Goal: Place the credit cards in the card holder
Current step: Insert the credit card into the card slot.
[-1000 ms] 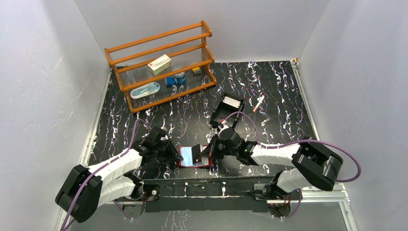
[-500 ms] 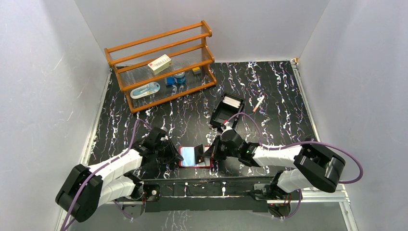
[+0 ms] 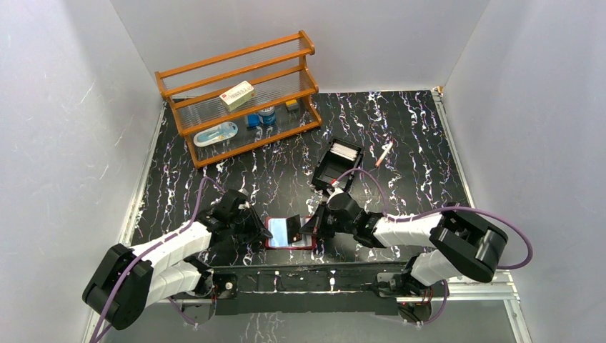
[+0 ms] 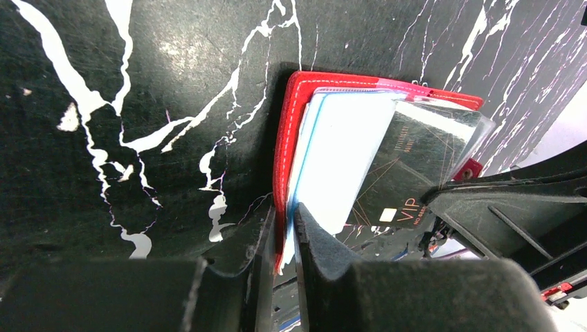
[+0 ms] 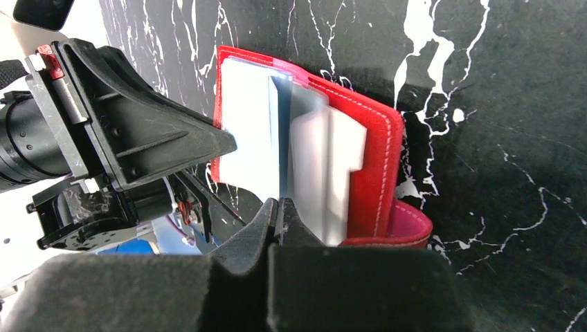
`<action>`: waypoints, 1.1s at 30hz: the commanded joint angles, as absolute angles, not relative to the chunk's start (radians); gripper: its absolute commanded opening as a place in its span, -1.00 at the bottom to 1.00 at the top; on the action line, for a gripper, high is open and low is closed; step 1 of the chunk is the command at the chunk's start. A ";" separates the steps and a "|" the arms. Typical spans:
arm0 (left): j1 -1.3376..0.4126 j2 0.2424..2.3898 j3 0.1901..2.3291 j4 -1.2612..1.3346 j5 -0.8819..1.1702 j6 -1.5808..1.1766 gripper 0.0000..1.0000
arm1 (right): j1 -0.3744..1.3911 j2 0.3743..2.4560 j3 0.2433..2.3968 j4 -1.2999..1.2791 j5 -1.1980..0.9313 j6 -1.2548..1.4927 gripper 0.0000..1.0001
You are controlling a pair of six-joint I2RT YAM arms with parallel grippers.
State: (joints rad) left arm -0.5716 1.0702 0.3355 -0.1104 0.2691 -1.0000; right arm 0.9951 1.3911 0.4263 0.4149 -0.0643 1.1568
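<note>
The red card holder [image 3: 306,242] lies open near the table's front edge, between both arms. My left gripper [image 3: 263,229] is shut on its left cover edge and the clear sleeves there; the left wrist view shows this pinch [image 4: 285,220] on the red cover [image 4: 297,104]. My right gripper [image 3: 308,228] is shut on a dark card with gold lines and "VIP" [image 4: 396,181], held upright over the open holder, partly inside a clear sleeve. In the right wrist view its jaws [image 5: 278,205] pinch that thin leaf edge-on, beside the white sleeves [image 5: 332,166] and red cover [image 5: 379,159].
A black two-compartment tray [image 3: 331,171] with a white stack [image 3: 345,151] sits behind the holder. A pen [image 3: 384,153] lies to its right. A wooden shelf [image 3: 239,96] at the back left carries a cream box [image 3: 236,94] and small items.
The right wrist has shifted slightly, with the dark card still upright over the holder. The left arm has not moved.
</note>
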 commanded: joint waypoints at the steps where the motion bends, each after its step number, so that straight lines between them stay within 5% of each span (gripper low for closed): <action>1: -0.571 1.078 0.322 -0.133 0.272 -1.000 -0.73 | 0.993 1.409 0.414 0.486 -0.076 1.162 -1.00; 12: -0.571 1.073 0.325 -0.124 0.289 -1.003 -0.63 | 0.994 1.460 0.424 0.493 -0.088 1.173 -1.00; 22: -0.571 1.035 0.322 -0.098 0.309 -1.009 -0.52 | 0.995 1.469 0.507 0.335 -0.072 1.114 -0.61; 33: -0.572 1.047 0.321 -0.025 0.361 -1.006 -0.46 | 1.018 1.543 0.630 0.315 -0.120 1.031 -0.56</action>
